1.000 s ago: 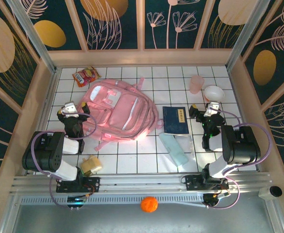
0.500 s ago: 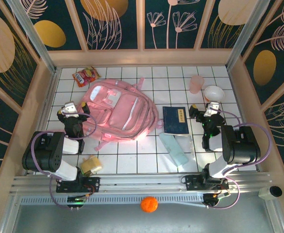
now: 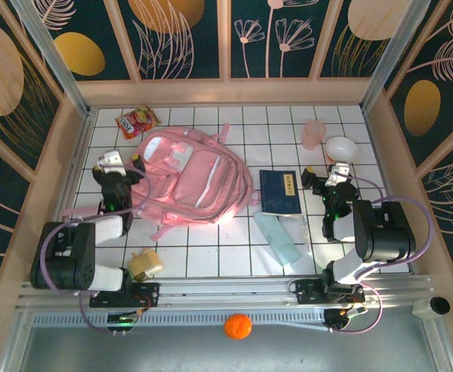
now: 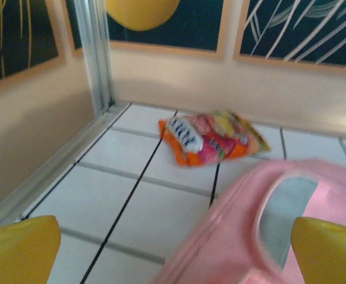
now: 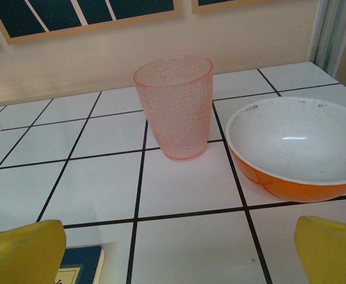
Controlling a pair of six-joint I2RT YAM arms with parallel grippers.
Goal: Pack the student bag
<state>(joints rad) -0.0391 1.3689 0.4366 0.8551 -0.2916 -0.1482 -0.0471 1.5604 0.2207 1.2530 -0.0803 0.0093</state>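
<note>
The student bag (image 3: 191, 178), a pale-pink backpack, lay flat on the white-tiled table (image 3: 234, 260), left of centre in the overhead view, its straps trailing toward the lower left. The left gripper (image 3: 116, 172) stood just beside the bag's left edge, jaws spread wide and holding nothing. From that arm's wrist camera, a pink curve of the bag crossed the lower right of the frame between the two jaws. Whether it touched either one could not be told.

A bright orange-and-red snack packet (image 3: 137, 121) lay on the tiles in the upper left corner of the table, just beyond the bag's top. A dark blue book (image 3: 279, 192) rested just to the right of the bag, with a pale teal pouch (image 3: 277, 237) lying slantwise below it.

On the right side, the right gripper (image 3: 331, 177) hung beside the book, jaws equally wide and empty. Ahead of it, toward the upper right, a dimpled pink cup (image 3: 313, 133) stood upright next to an orange bowl (image 3: 341, 148) with a white inside, the two close together but apart.

A small yellowish object (image 3: 145, 264) sat near the left arm's base, and an orange ball (image 3: 238, 326) lay on the grey ledge at the bottom centre.
</note>
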